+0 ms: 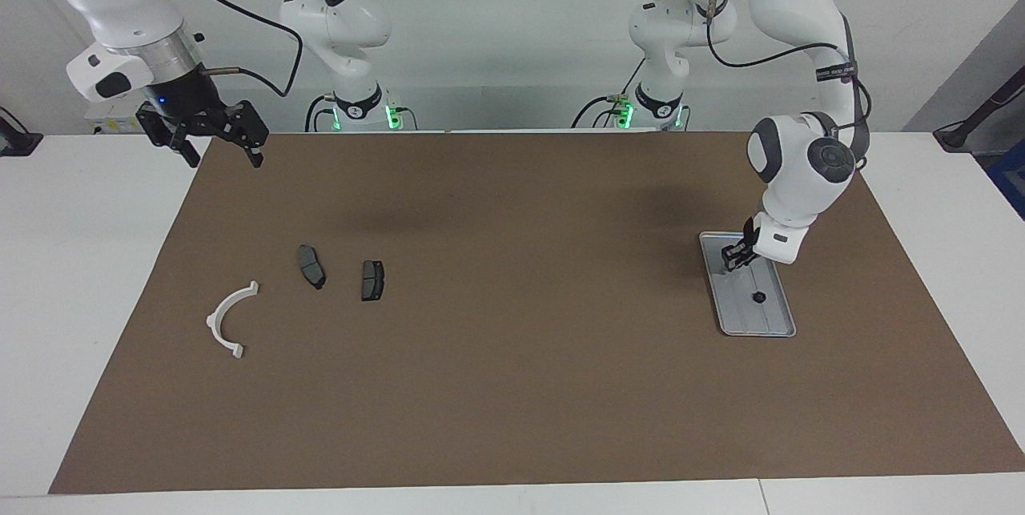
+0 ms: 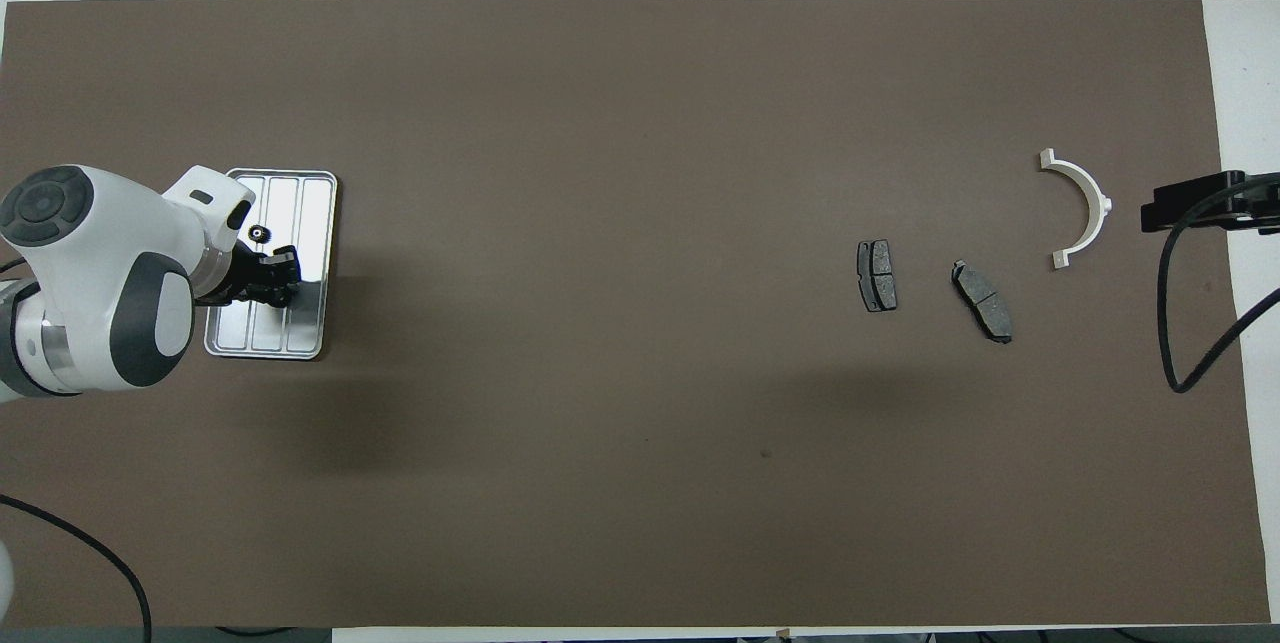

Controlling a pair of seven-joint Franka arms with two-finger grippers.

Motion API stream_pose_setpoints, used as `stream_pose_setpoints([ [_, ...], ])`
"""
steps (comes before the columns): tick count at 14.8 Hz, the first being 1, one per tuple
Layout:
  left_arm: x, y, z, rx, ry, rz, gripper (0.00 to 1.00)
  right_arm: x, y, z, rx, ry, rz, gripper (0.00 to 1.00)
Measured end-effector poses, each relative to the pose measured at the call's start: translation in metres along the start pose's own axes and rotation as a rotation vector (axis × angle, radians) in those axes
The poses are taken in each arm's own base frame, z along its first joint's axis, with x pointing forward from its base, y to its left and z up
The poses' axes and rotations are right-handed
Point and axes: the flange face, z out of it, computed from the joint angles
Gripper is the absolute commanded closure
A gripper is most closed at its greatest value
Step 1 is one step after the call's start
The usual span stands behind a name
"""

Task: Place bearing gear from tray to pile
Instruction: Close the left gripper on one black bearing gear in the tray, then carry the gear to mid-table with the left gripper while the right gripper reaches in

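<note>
— Two grippers to log. What shows at the right arm's end?

— Right gripper (image 1: 224, 154), up in the air over the corner of the brown mat (image 1: 512, 403) by its own base. Fingers spread wide, nothing between them. That arm waits.

— Next along?

— The pile. White half-ring bracket (image 1: 228, 321) lies flat on the mat, its open side toward the left arm's end. Beside it are two dark brake pads (image 1: 311, 266) (image 1: 372, 280), a little nearer the robots than the bracket. The pads are apart from each other and none of the three touch.

— Then?

— Bare mat through the middle, then the silver tray (image 1: 775, 328) toward the left arm's end, well apart from the pile. One bearing gear (image 1: 757, 296) sits in the tray, small and dark, around the middle of its length.

— And the left gripper?

— Left gripper (image 1: 730, 260) hangs low over the end of the tray nearer the robots, pointing down. Fingertips partly closed, a few centimetres apart. Cannot tell whether anything is pinched between them, nor whether the tips touch the tray floor.

— From overhead?

— Same reading: dark fingers over the tray, gear lying clear of them.
</note>
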Motion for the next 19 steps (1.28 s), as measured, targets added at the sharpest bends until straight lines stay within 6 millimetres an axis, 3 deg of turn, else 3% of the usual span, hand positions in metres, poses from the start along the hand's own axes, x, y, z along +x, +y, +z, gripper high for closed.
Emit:
stream_pose_setpoints([
  [3,-0.013,0.05,-0.02,-0.018,0.026,-0.07,1.0,0.0,0.0,0.001,0.0,0.0,0.0,0.0],
  [10,-0.07,0.17,-0.039,-0.053,0.059,-0.151,1.0,0.003,0.004,0.002,-0.001,0.016,0.008,0.0],
  [12,-0.088,0.221,-0.033,-0.06,0.057,-0.183,1.0,0.006,0.005,0.005,-0.001,0.026,0.009,0.0],
  [14,-0.102,0.266,-0.014,-0.056,0.048,-0.2,1.0,0.01,0.006,0.01,-0.001,0.026,0.01,0.0],
  [16,-0.11,0.287,0.005,-0.042,0.036,-0.189,1.0,0.015,0.008,0.016,0.0,0.026,0.013,0.0],
  [19,-0.111,0.289,0.017,-0.029,0.028,-0.188,1.0,0.026,0.011,0.029,0.001,0.041,0.016,0.0],
])
